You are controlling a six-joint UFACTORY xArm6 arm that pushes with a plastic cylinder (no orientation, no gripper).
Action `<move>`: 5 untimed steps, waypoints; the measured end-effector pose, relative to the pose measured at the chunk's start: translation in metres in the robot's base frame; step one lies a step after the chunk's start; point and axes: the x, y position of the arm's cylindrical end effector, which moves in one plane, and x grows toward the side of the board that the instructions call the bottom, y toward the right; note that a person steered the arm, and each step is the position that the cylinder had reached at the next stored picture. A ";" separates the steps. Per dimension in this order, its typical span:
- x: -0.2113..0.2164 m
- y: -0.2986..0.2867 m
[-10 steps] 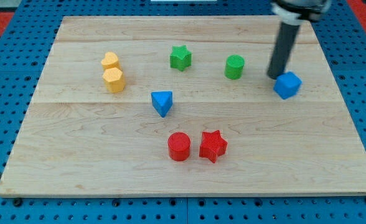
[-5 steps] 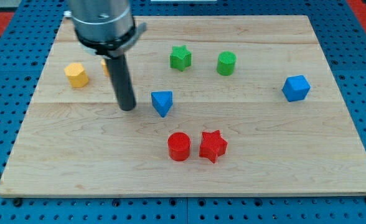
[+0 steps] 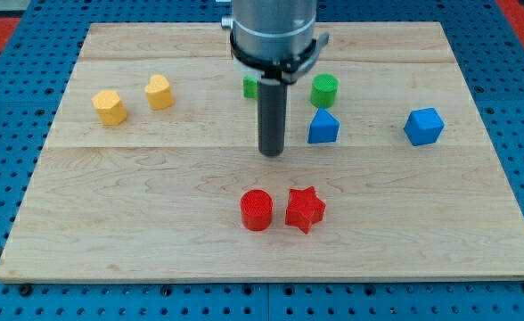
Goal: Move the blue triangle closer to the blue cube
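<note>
The blue triangle [image 3: 323, 127] lies right of the board's middle, just below the green cylinder [image 3: 324, 90]. The blue cube [image 3: 423, 127] sits further toward the view's right, at about the same height, with a gap between them. My tip [image 3: 271, 152] rests on the wooden board [image 3: 110, 196], a short way left of the blue triangle and slightly lower, not touching it. The rod rises toward the view's top.
The green star [image 3: 249, 86] is mostly hidden behind the rod. A yellow hexagon [image 3: 109, 107] and a yellow heart [image 3: 159, 92] sit at the left. A red cylinder [image 3: 256, 210] and a red star [image 3: 304, 209] lie below my tip.
The blue triangle has shifted right and slightly up, closer to the blue cube. My tip moved from the triangle's left across to the board's middle. The yellow heart now shows.
</note>
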 end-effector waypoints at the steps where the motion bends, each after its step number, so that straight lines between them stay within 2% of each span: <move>1: -0.022 0.000; 3: -0.023 0.111; 4: -0.023 0.136; 5: -0.023 0.136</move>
